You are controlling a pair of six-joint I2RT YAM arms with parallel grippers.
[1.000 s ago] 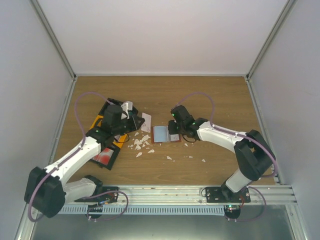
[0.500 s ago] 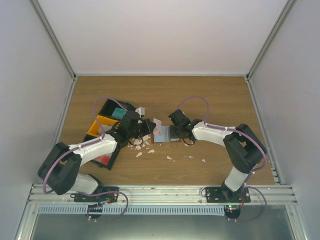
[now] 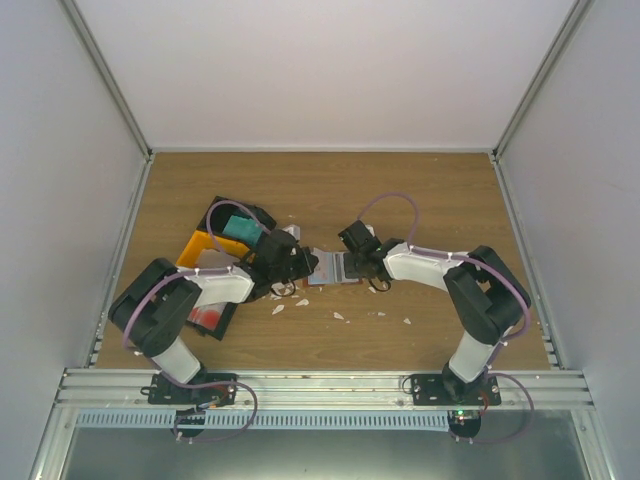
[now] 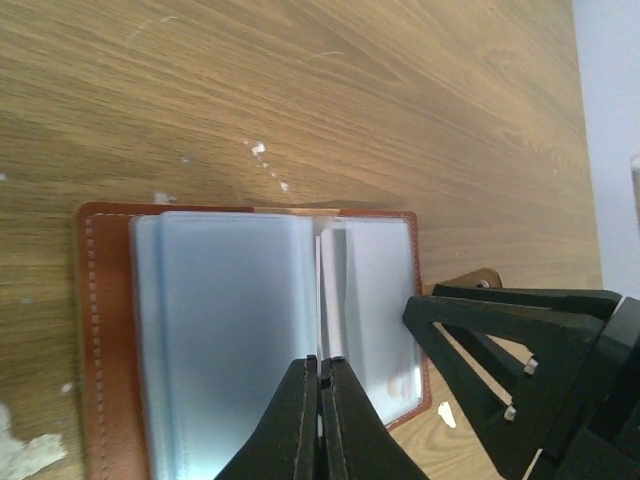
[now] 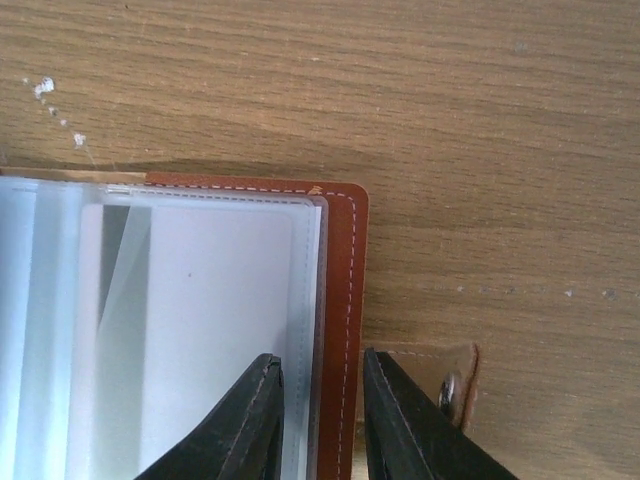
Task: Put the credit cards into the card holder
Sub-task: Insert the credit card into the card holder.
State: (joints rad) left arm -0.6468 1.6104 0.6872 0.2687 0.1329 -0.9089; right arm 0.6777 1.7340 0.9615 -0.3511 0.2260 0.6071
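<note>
One card pinched edge-on in left jaws, face hidden, over card holder.

No readable txt, labels or nos. on card holder or elsewhere, any view.

The desk is wood-grain laminate, smooth with a dull sheen. The card holder looks like reddish-brown leather, matt, with pale stitching. Its sleeves are glossy, cloudy clear plastic. The credit card looks thin, pale and smooth. The left pincer and right pincer are matt black plastic. The snap is shiny metal.
</note>
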